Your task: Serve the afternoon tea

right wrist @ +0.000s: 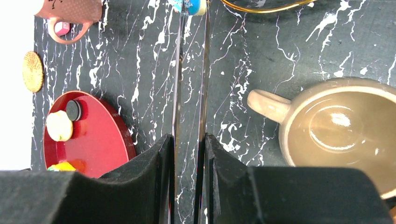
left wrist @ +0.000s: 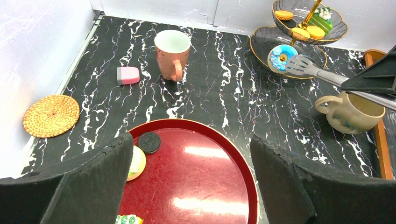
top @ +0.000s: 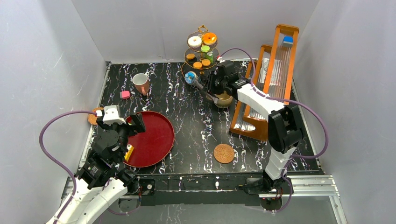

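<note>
In top external view, gripping tongs [right wrist: 178, 84] with right claw [right wrist: 189, 140], tips against blue donut [left wrist: 279, 57] at bottom tier of gold stand [left wrist: 259, 44], near beige mug [left wrist: 348, 116]. Hovering over red tray [left wrist: 205, 182] with left claw [left wrist: 191, 142] spread wide

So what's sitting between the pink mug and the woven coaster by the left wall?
One small pink block, apart from both the mug and the coaster. The left wrist view shows it clearly.

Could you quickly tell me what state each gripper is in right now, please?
Left gripper: open, holding nothing.
Right gripper: shut on the silver tongs.
</note>
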Action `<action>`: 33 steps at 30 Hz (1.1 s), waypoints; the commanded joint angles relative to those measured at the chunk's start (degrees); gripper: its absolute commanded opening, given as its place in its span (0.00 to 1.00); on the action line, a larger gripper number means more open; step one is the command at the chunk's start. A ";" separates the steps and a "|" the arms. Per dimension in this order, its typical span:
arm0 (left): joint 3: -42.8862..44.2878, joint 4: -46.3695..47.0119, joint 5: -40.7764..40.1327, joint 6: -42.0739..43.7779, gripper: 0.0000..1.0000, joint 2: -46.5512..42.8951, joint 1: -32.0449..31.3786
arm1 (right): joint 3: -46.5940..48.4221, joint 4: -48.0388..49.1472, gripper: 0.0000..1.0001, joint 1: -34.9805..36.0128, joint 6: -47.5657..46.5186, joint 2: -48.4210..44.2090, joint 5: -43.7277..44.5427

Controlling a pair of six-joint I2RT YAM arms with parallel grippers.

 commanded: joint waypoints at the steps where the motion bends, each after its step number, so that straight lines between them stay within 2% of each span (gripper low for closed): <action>1: -0.11 1.13 -0.50 0.16 0.93 -0.21 -0.25 | 4.46 4.24 0.27 -0.49 1.92 1.40 0.18; 14: -0.16 1.15 -0.19 -0.03 0.93 -0.83 -0.25 | 7.37 7.04 0.28 -1.76 8.51 5.20 2.29; 22: -0.11 1.12 0.30 -0.07 0.93 -0.17 -0.25 | 12.40 5.28 0.31 -1.94 10.51 10.65 1.16; 33: -0.33 1.36 0.06 0.35 0.93 -1.09 -0.25 | 15.88 3.11 0.43 -2.16 11.08 14.37 2.58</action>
